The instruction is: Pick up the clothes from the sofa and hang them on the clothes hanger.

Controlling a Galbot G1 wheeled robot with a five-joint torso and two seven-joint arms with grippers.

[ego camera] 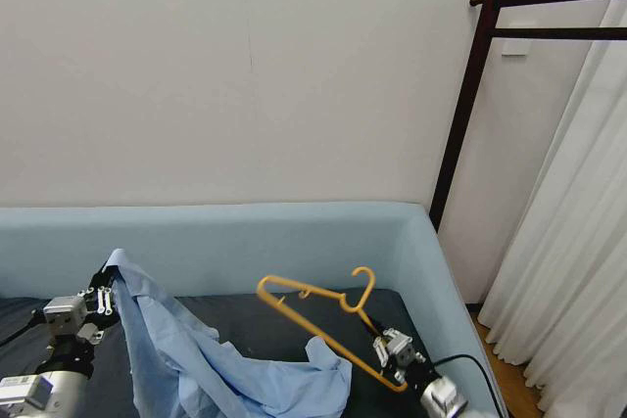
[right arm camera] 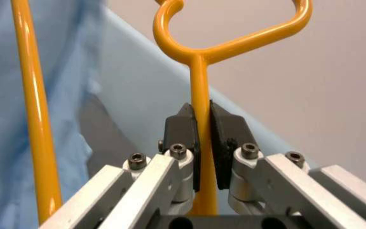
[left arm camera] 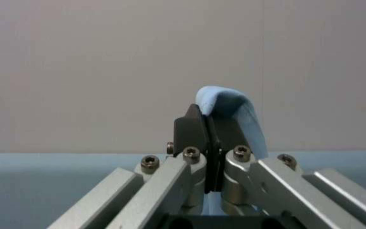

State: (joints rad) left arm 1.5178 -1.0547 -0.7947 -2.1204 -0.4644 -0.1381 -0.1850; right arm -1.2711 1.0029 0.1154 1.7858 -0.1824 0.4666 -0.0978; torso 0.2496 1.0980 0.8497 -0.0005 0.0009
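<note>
A light blue shirt (ego camera: 211, 359) lies across the dark seat of the sofa (ego camera: 294, 232). My left gripper (ego camera: 106, 296), at the left of the head view, is shut on an upper edge of the shirt (left arm camera: 234, 107) and holds it raised above the seat. My right gripper (ego camera: 385, 348), low at the right, is shut on one shoulder of an orange hanger (ego camera: 323, 310). In the right wrist view the pads (right arm camera: 183, 138) clamp the hanger (right arm camera: 199, 109) just below its hook. The hanger's lower arm runs over the far end of the shirt.
A dark wooden clothes rack (ego camera: 470, 95) stands behind the sofa's right end, its top bars reaching to the right. White curtains (ego camera: 578, 271) hang at the far right. A plain wall rises behind the pale blue sofa back.
</note>
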